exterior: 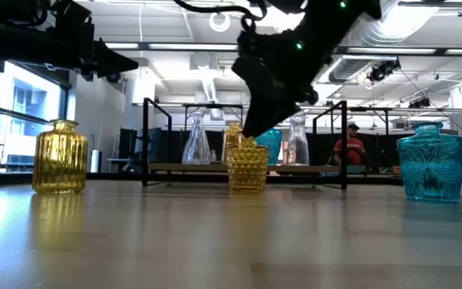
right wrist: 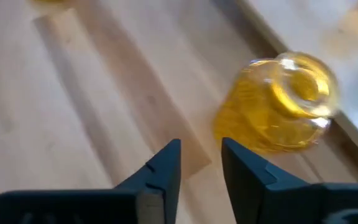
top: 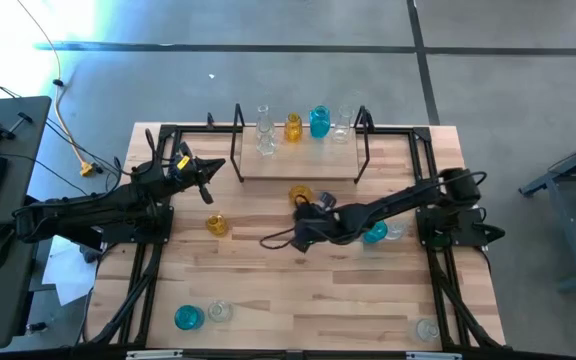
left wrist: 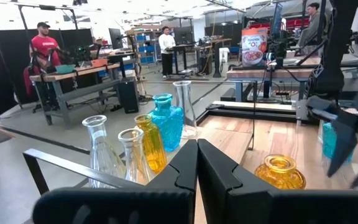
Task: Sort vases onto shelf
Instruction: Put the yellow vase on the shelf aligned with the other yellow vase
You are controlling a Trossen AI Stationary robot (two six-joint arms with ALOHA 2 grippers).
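Observation:
The shelf stands at the table's far middle and bears a teal, an amber and three clear vases. Just in front of it a short amber vase stands upright on the table. My right gripper slants down close beside this vase, on its near side. It is open by a narrow gap with nothing between its fingers. My left gripper is shut and empty. It hovers level above the table's left part, pointing toward the shelf.
More vases stand on the table: a ribbed amber one left of centre, a teal and a clear one under my right arm, a teal and a clear pair at the near left, and a clear one at the near right.

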